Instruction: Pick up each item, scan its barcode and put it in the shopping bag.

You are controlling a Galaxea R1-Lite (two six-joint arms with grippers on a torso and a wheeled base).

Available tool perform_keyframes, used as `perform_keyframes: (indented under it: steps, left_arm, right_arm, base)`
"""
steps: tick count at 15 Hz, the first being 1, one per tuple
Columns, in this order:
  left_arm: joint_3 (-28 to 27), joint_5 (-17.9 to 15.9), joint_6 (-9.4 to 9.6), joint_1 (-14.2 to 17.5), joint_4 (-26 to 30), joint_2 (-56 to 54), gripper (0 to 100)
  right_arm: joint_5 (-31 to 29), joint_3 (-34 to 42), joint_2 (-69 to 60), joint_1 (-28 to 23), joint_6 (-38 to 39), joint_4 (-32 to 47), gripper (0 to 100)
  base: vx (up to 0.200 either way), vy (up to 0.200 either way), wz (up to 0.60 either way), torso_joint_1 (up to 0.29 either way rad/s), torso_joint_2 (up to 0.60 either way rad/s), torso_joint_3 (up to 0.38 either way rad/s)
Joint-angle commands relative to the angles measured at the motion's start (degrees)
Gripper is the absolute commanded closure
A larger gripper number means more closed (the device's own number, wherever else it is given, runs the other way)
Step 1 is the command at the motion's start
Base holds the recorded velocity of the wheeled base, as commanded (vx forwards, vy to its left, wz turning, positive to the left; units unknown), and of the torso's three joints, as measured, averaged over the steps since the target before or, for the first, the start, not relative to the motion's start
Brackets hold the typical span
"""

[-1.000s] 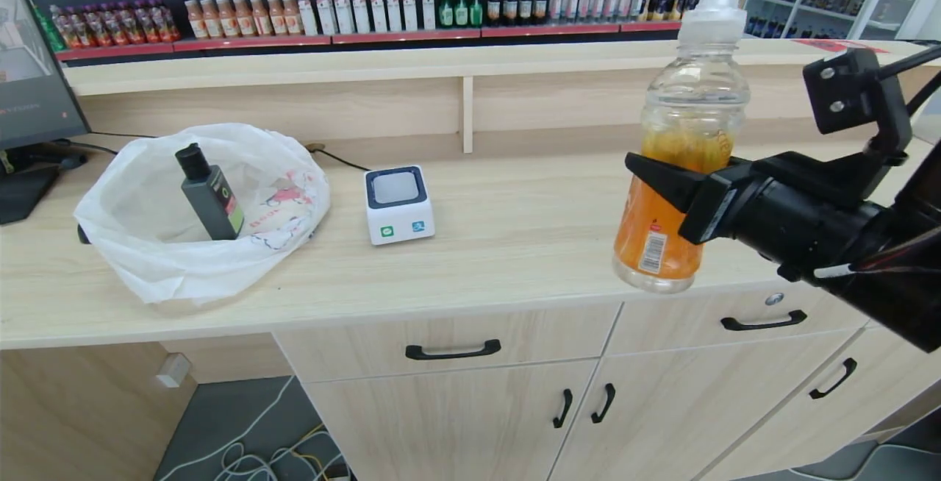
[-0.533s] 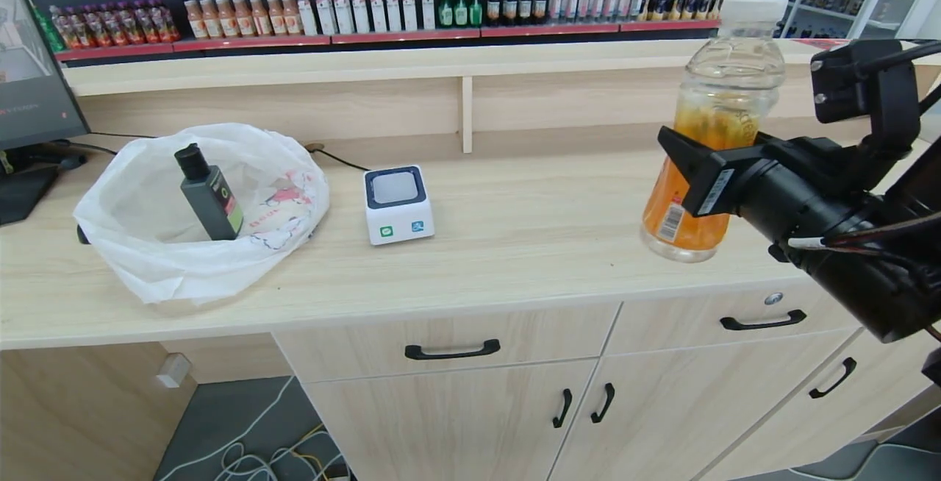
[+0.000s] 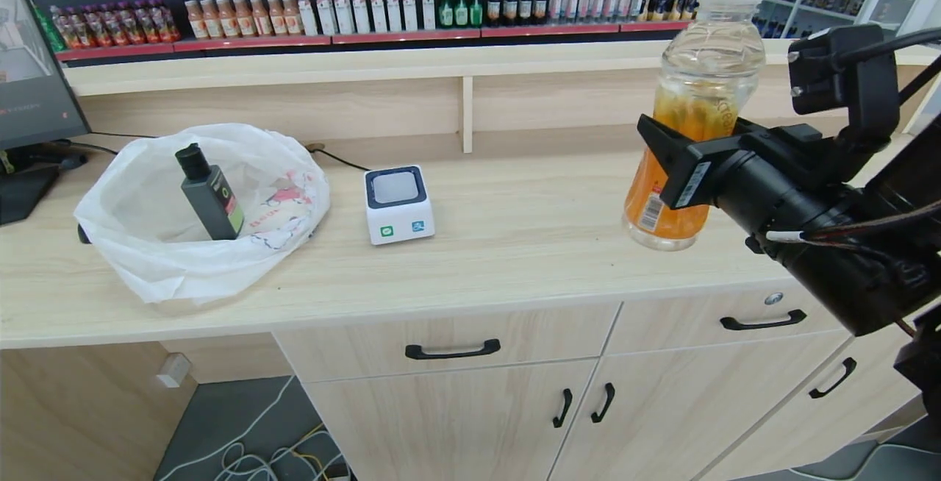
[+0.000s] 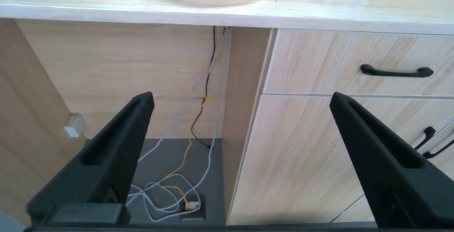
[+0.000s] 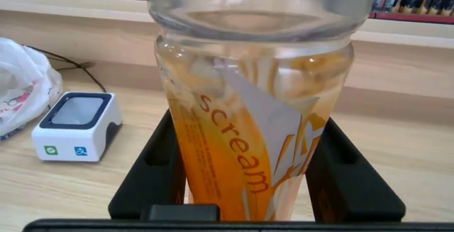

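Gripping one orange bottle (image 3: 698, 98); one dark bottle (image 3: 211, 198) in bag (image 3: 132, 249).

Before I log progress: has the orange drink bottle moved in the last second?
Yes. The bottle in the right gripper rose in the head view: its base has cleared the front edge of the counter, no nearer the scanner.

Juice bottle (image 3: 704, 73): clear, glossy plastic. Counter (image 3: 514, 260): pale, matt wood grain. Shopping bag (image 3: 140, 268): thin, crinkled white plastic. Scanner (image 3: 398, 209): smooth white plastic with a glossy top.
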Motion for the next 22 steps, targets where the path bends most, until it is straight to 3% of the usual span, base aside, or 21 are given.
perform_keyframes:
  steps: [1, 19, 22]
  left_arm:
    - [0.0, 0.0, -0.07, 0.0, 0.0, 0.0, 0]
    - [0.0, 0.0, -0.24, 0.0, 0.0, 0.0, 0]
    - [0.0, 0.0, -0.42, 0.0, 0.0, 0.0, 0]
  right_arm:
    - [0.0, -0.9, 1.0, 0.6, 0.0, 0.0, 100]
    - [0.0, -0.4, 1.7, 0.9, 1.0, -0.4, 100]
    - [0.0, -0.4, 2.1, 0.9, 1.1, -0.5, 100]
  base:
    - [0.0, 0.0, 0.0, 0.0, 0.0, 0.0]
    - [0.0, 0.0, 0.0, 0.0, 0.0, 0.0]
    - [0.0, 0.2, 0.0, -0.002, 0.0, 0.002]
